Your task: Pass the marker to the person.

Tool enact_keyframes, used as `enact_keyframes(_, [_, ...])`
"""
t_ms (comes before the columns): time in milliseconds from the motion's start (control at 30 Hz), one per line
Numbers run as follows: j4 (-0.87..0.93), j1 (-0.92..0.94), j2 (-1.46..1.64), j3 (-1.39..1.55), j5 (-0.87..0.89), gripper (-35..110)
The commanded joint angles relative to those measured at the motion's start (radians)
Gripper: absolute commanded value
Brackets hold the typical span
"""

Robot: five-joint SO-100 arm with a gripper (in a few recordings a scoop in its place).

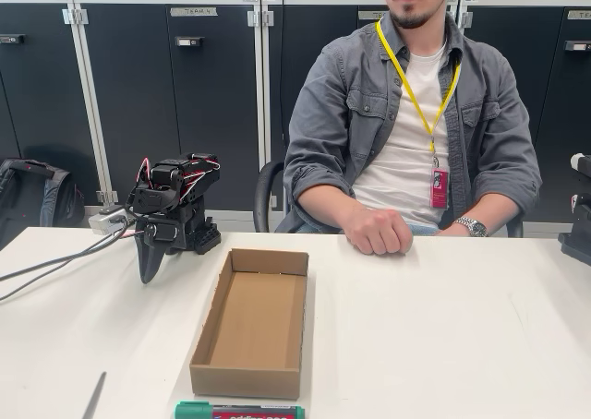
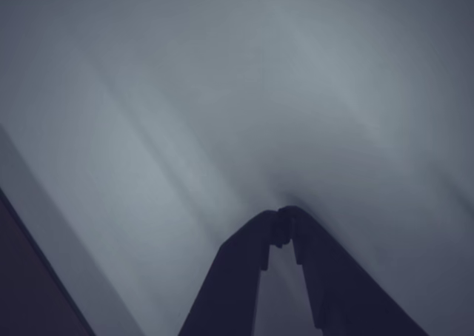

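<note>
In the fixed view we see the arm folded down at about nine o'clock on the white table (image 1: 443, 327), its black gripper (image 1: 148, 273) pointing down at a slant with the tip at or just above the surface. In the wrist view the gripper (image 2: 285, 216) shows its two dark fingers (image 2: 244, 277) meeting at the tips against a blurred pale surface, so we read it as clenched, with nothing between the jaws. The marker (image 1: 238, 411) lies flat at six o'clock, at the very bottom edge of the fixed view, its green cap to the left and the red-and-white label running right; it sits just below the near wall of the cardboard box (image 1: 251, 322) and well apart from the gripper. We see the box open and shallow near the table's centre, its long side running from six towards twelve o'clock. A thin grey stick (image 1: 94, 396) lies at about seven o'clock, left of the marker. The person (image 1: 416, 133) sits behind the table at about one o'clock, a closed hand (image 1: 379, 232) resting on the far edge. Cables (image 1: 55, 262) trail from the arm to the left edge.
</note>
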Motion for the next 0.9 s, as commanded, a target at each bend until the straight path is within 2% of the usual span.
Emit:
enact_keyframes(0, [-0.008, 0.009, 0.008, -0.005, 0.029, -5])
enact_keyframes(167, [-0.015, -0.091, -0.064, -0.167, 0.193, -5])
enact_keyframes(500, [-0.247, -0.295, -0.411, -0.65, 0.581, -5])
enact_keyframes(700, [-0.337, -0.368, -0.615, -0.95, 0.687, -5])
enact_keyframes(867, [-0.476, -0.431, -0.723, -1.088, 0.704, -5])
